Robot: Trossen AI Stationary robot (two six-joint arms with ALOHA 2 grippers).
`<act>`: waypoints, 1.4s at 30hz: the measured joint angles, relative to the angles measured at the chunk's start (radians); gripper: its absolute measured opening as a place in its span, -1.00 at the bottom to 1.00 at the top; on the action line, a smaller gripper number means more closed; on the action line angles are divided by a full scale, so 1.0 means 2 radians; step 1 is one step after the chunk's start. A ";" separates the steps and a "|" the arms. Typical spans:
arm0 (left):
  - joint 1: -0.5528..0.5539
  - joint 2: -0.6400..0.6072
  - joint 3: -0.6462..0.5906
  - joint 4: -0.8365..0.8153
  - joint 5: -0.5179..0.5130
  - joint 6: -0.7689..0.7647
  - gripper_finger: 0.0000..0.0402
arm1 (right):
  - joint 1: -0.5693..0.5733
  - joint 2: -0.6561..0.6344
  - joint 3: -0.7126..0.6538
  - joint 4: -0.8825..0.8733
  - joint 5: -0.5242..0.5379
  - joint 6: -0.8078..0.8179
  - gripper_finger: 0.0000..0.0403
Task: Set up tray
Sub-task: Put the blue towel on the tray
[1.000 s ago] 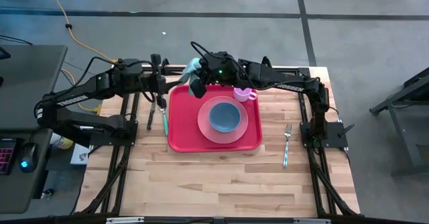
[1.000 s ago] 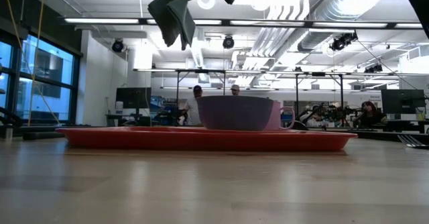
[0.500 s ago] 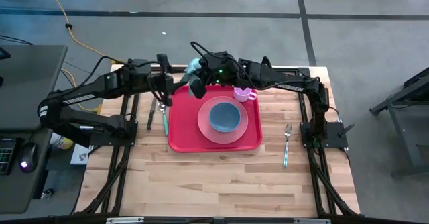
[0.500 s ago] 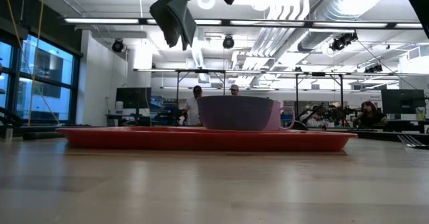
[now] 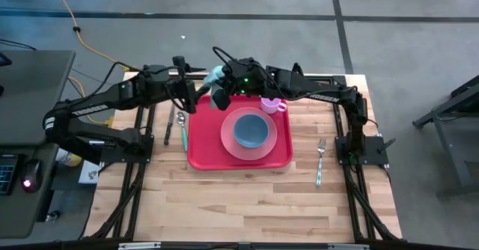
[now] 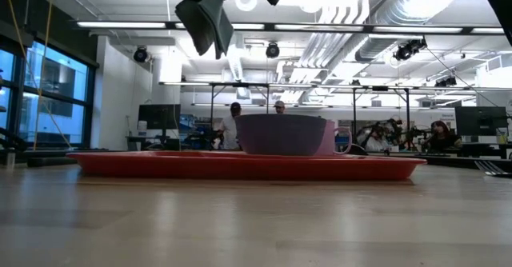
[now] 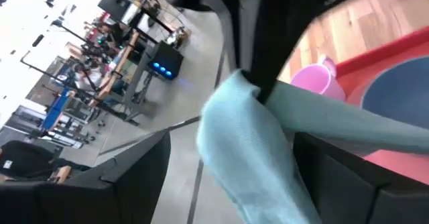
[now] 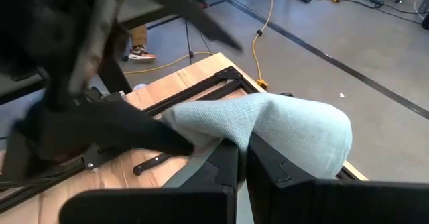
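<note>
Holding a pale blue cloth [image 5: 216, 75] pinched in its closed jaws, the right gripper [image 5: 221, 95] hangs above the far left corner of the tray [image 5: 202, 154]. The right wrist view shows the cloth [image 8: 268, 125] clamped between the two dark fingers [image 8: 221, 170], bulging out past them. In the low view the cloth [image 6: 206, 23] dangles folded, high above the desk [image 6: 256, 219], clear of everything below.

The left gripper [image 5: 188, 100] is just beside the cloth on its left, over the tray's far left edge, jaws spread wide and holding nothing. Its wrist view looks straight onto the cloth [image 7: 248, 150], which lies between its fingers [image 7: 134, 177] without being pressed by them.

The red tray sits on the wooden desk [image 5: 239, 197], slightly left of centre and toward the far side. On it a pink plate [image 5: 228, 141] carries a blue bowl [image 5: 251, 130], and a small pink cup [image 5: 272, 105] stands at the tray's far right corner. Left of the tray, on the desk, lie a spoon with a teal handle [image 5: 183, 130] and a dark knife [image 5: 168, 129], side by side. A fork with a teal handle [image 5: 319, 160] lies to the right of the tray, apart from it.

People [image 6: 232, 123] stand far back in the room.
</note>
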 joint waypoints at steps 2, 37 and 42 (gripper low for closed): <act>0.000 0.009 0.000 -0.004 0.004 0.000 0.69 | 0.000 0.000 0.000 0.000 0.000 0.000 -1.00; 0.000 0.039 0.000 0.030 -0.049 -0.015 -0.25 | 0.010 -0.001 -0.001 0.004 -0.013 -0.013 -1.00; 0.000 0.038 0.000 0.029 -0.051 -0.013 -0.86 | 0.012 0.000 -0.001 0.004 -0.013 -0.013 -1.00</act>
